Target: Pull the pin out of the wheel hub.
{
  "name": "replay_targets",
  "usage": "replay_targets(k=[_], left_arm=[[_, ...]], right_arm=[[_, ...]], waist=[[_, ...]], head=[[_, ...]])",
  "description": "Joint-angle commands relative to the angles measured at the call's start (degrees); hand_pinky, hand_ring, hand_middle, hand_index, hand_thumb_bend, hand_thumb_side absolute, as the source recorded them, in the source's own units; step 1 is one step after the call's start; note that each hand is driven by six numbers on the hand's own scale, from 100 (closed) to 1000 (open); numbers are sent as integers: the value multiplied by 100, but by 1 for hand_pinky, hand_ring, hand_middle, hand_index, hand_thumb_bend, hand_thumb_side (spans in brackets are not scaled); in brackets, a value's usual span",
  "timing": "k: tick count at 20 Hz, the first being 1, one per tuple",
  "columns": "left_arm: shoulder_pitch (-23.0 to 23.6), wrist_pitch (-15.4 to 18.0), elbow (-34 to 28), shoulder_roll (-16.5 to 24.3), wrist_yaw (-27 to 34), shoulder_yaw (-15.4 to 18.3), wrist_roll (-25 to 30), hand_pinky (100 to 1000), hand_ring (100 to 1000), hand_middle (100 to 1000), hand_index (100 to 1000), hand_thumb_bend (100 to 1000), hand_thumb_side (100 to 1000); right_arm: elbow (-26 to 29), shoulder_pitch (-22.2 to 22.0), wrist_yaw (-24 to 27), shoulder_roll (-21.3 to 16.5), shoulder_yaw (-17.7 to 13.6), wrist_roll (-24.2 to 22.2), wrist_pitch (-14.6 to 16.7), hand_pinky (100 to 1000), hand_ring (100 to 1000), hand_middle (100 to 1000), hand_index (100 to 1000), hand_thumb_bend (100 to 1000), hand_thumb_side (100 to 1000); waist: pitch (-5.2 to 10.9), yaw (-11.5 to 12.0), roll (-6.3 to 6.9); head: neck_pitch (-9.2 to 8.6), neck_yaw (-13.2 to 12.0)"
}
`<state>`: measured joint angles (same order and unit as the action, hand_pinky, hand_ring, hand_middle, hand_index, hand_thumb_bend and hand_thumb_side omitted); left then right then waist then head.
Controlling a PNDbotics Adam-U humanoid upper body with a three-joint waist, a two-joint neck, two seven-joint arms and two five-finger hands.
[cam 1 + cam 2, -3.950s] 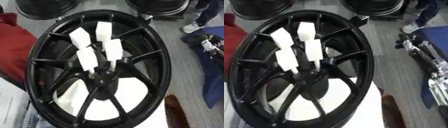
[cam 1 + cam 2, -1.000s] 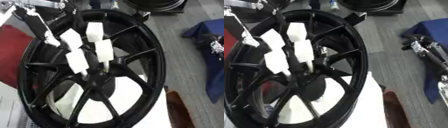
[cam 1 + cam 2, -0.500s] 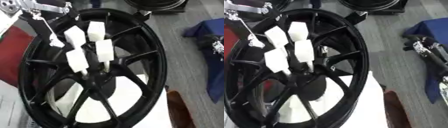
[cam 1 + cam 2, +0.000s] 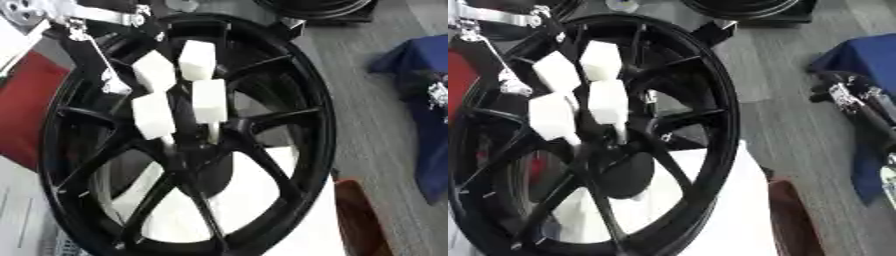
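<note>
Black wheel hub is lying centre-frame, four white-headed pins standing bunched above its middle; left hand is reaching in from the upper left, one thin finger pointing down beside the nearest pin, its finger state not readable. Risk: that finger is sitting by several crowded heads and may be catching the wrong pin or a spoke. Both eye views are showing the right hand, idling at the right edge, fingers likewise unreadable.

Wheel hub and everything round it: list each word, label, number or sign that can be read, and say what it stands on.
None can be read.
Wheel hub: black spokes and rim, no legible marking.
White pins: plain blocks, no print.
Left hand: silver and black parts, no label visible.
Blue cloth: no text.
</note>
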<state>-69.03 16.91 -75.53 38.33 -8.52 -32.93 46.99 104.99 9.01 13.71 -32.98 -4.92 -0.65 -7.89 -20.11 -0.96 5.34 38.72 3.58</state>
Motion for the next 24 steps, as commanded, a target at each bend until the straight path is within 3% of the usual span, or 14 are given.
replay_targets(k=[1,7,16,24], left_arm=[[-91,413,-97,187,83,156,497,719,584,366,467,323,100],[-167,178,2,289,230,659,497,714,563,323,397,375,100],[-227,-166,386,794,448,1957,314,710,548,297,373,374,100],[681,-490,1049,1932,853,3250,-454,706,545,312,414,311,100]], right_arm=[[31,23,13,-78,-53,22,3,976,722,666,800,100,652],[30,11,24,-82,-68,21,16,976,723,665,800,100,665],[59,-77,73,-118,-133,60,46,976,722,665,800,100,642],[63,-254,93,-174,-266,175,80,976,721,664,801,100,634]], waist=[[102,-3,-35],[150,26,-60],[281,194,-133],[421,613,-200]], head=[[-1,-18],[13,10],[104,95],[175,342]])
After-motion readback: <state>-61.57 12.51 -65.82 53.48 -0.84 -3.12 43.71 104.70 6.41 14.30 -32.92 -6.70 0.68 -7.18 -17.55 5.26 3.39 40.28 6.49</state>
